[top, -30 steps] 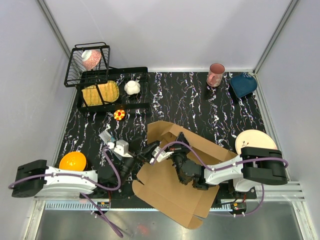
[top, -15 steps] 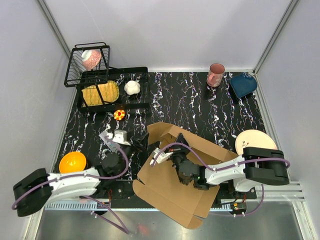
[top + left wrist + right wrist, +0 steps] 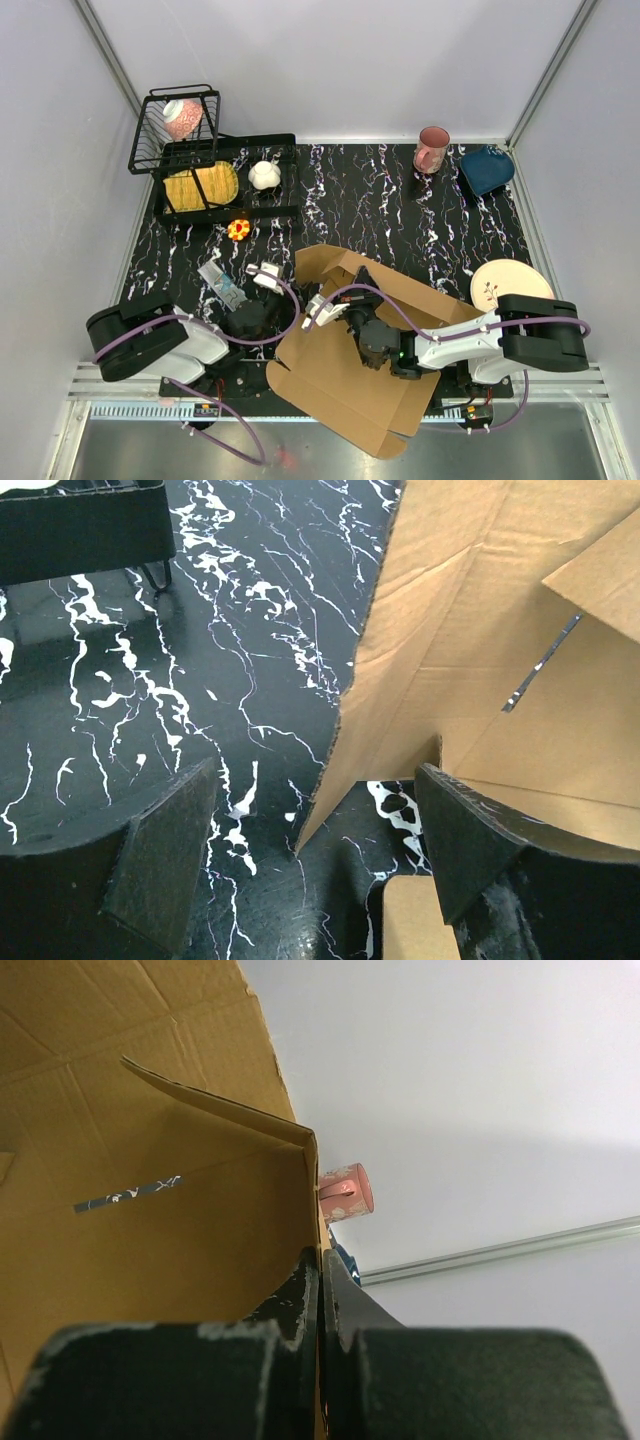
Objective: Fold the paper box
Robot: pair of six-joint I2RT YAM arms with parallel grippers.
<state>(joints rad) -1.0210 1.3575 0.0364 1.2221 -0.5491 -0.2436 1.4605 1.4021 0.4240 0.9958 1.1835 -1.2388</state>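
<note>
Paper box (image 3: 340, 378) wall pinched by right end effector (image 3: 320, 1268), left end effector (image 3: 318, 780) spread, empty

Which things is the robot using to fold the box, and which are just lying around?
For the job: paper box, right gripper pinching its wall, left gripper open beside it.

Just lying about: pink mug, blue dish, cream plate, black rack, wire basket.

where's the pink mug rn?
In the top view, the pink patterned ceramic mug stands at the far edge of the black marbled table, right of centre, just left of the dark blue dish.
</note>
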